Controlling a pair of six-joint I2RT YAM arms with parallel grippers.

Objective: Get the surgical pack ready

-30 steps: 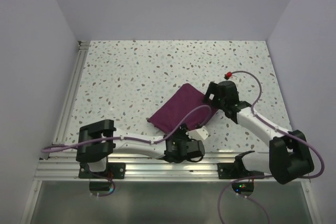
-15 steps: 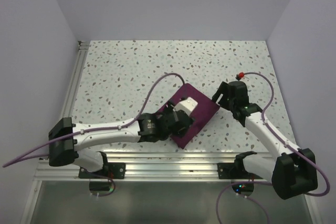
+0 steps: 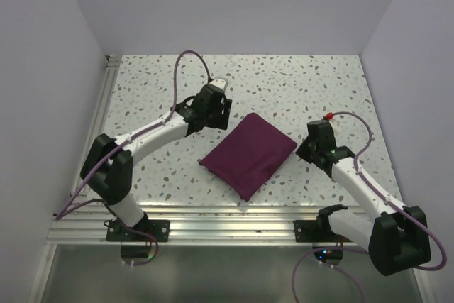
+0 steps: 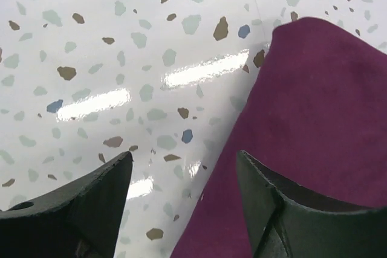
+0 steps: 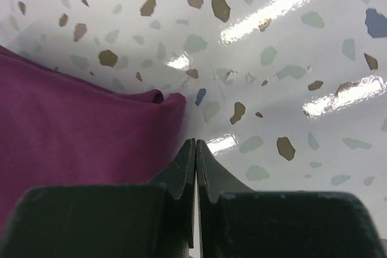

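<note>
The folded surgical pack (image 3: 248, 154) lies mid-table (image 3: 163, 83), nearer the near edge. The left gripper (image 4: 184, 161) hovers open and empty at its far-left edge. The right gripper (image 5: 195, 146), closed on nothing, sits beside its right corner, where a nudge could undo the fold.

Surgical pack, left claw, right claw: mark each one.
surgical pack (image 3: 248, 154), top external view, middle of the folded fabric.
left claw (image 4: 184, 160), left wrist view, gap between its open fingertips.
right claw (image 5: 195, 144), right wrist view, seam between its shut fingertips.
</note>
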